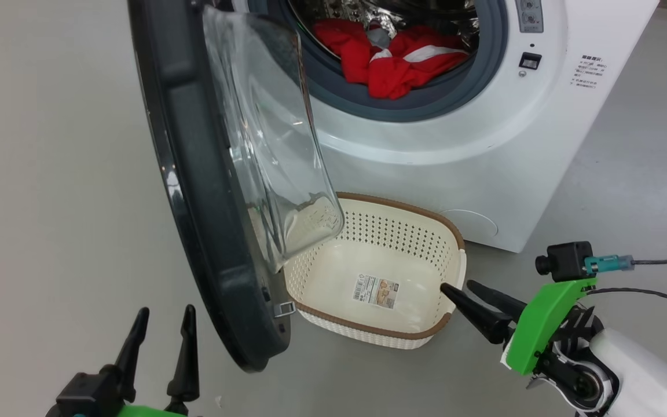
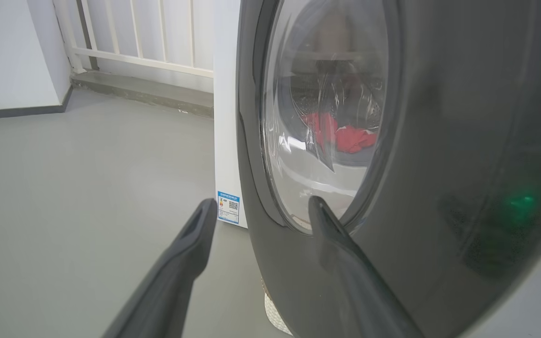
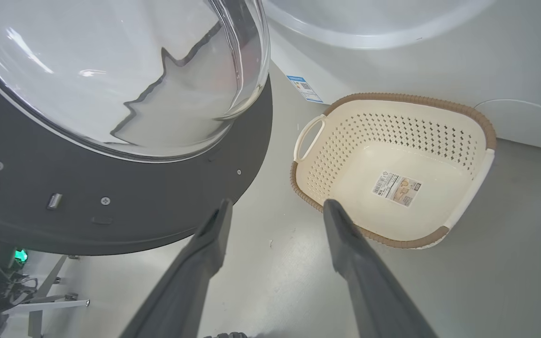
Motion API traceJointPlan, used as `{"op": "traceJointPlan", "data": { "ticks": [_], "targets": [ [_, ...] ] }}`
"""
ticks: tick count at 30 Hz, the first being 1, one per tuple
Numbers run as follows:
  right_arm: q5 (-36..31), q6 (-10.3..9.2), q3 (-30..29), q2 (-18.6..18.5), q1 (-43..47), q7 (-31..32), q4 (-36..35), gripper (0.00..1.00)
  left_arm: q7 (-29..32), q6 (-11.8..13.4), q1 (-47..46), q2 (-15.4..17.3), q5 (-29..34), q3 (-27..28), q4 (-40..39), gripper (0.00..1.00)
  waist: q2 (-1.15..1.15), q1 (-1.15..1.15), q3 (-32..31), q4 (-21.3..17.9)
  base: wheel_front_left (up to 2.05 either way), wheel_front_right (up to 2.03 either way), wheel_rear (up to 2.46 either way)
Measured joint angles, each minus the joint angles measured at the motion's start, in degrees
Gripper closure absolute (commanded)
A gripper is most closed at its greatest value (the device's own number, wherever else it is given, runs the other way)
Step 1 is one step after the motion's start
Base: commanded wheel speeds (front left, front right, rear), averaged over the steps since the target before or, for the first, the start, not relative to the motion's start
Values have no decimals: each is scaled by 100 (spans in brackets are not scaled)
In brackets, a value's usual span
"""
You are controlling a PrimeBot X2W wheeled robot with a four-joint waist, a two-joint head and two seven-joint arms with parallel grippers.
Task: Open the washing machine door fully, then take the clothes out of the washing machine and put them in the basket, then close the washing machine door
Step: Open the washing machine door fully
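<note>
Left gripper [image 1: 166, 308] and right gripper [image 1: 456, 284] are spread, empty; right wrist view shows the left handle [image 3: 297, 140] of the basket [image 3: 484, 126], probably hidden behind the door [image 1: 194, 231] in head view

Floor [image 1: 38, 191] was smooth pale grey, seamless, with dull sheen. Light was even and diffuse; shadows were soft and faint. Few tiny white specks [image 3: 270, 242] lay on it. In left wrist view, plain white wall [image 2: 7, 51] stood at far left, dark grey skirting [image 2: 17, 112] along its foot. Beside it, white railing [image 2: 148, 33] of vertical bars with one horizontal bar ran across back, on low grey ledge [image 2: 143, 94] raised above floor. Pale surface behind bars: glass or wall, could not tell.
</note>
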Motion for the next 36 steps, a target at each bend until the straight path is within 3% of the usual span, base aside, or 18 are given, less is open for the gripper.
{"op": "traceJointPlan", "data": {
  "ticks": [12,18,26,36],
  "targets": [
    [-449,1,903,-364,-3,-1956,21,0,0,-51,9,0,41,59,44,0,0,0,-72,-42,0,0,0],
    [-804,1,1047,-416,-17,-2302,158,0,0,-55,23,0,48,70,56,0,0,0,-84,-43,0,0,0],
    [-2019,3,-96,-160,144,-2308,-54,0,0,-55,23,-1,48,85,56,0,0,0,-65,-37,0,0,0],
    [-3009,7,-1003,279,723,-2310,-314,0,0,-55,23,-2,47,76,56,0,0,0,-52,-23,0,0,0]
  ]
}}
